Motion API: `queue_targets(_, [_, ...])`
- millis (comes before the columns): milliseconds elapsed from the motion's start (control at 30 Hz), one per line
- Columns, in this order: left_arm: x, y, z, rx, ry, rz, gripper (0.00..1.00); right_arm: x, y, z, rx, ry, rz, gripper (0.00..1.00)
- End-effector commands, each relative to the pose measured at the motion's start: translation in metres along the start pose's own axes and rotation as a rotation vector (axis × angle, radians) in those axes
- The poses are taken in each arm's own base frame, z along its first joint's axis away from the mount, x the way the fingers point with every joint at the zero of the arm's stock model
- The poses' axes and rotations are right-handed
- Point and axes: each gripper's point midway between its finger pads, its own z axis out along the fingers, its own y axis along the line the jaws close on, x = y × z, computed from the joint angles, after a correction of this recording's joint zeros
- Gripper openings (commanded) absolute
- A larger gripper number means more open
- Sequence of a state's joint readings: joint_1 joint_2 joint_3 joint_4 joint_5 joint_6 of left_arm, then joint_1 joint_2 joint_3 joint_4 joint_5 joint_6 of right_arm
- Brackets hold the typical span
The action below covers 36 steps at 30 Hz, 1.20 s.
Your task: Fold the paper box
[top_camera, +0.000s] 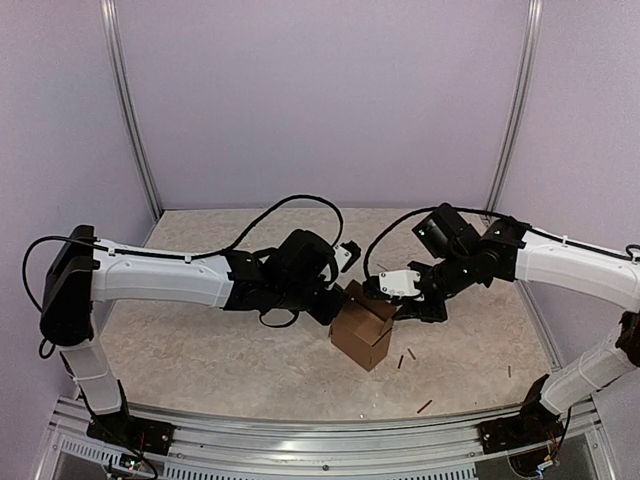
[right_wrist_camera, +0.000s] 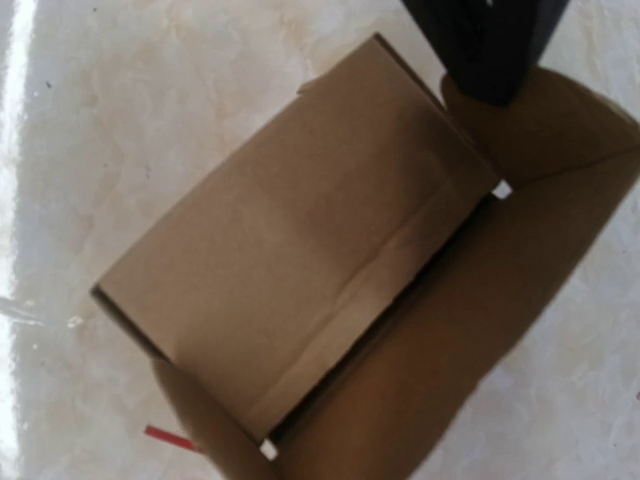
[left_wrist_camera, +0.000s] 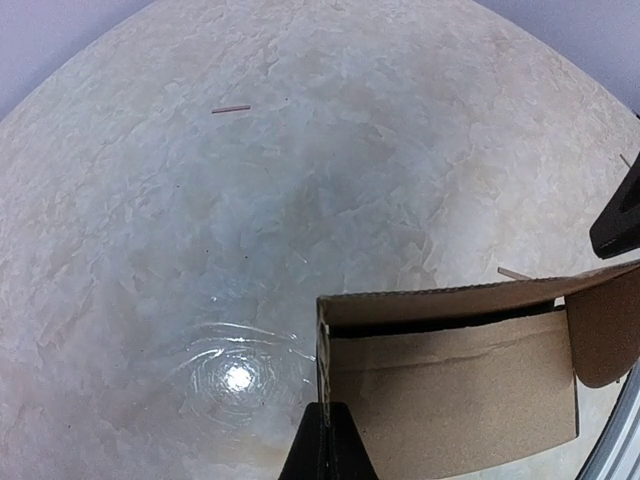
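A: Where's the paper box (top_camera: 360,338)?
B: Mid table (top_camera: 200,350), btwn the two grippers. It's formed into a box shape, one end open w/ flaps loose.
A: Left gripper (left_wrist_camera: 325,445)?
B: Fingers clenched tight on the edge of one box wall. On the left wrist cam the cardboard edge runs straight into the tips.
A: Right gripper (top_camera: 398,305)?
B: Up against the box's right side, by a flap. Can't tell if it's grasping or released. The right wrist cam is filled w/ cardboard, a flat panel plus a rounded flap, and the fingers aren't readable there.
A: Anything else nearby?
B: A few small dark sticks (top_camera: 412,354) on the table, right of the box and toward the front, not touching it.
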<state>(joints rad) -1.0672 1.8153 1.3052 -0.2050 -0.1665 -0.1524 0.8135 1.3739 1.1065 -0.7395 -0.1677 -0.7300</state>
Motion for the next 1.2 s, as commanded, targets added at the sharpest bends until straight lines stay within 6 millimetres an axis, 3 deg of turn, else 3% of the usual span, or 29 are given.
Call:
queue_targets(0, [0.007,0.005,-0.007,-0.01,0.018,0.016,0.0,-0.005,-0.003,-0.001,-0.001,0.01,0.01,0.28])
queue_targets(467, [0.009,0.003,-0.005,-0.005,0.01,0.003,0.0,-0.004,0.01,-0.001,-0.033,0.022,-0.039,0.28])
queue_targets(1167, [0.01,0.002,-0.014,-0.006,-0.04,0.015,0.0,-0.005,-0.001,0.007,0.007,0.06,-0.029,0.27])
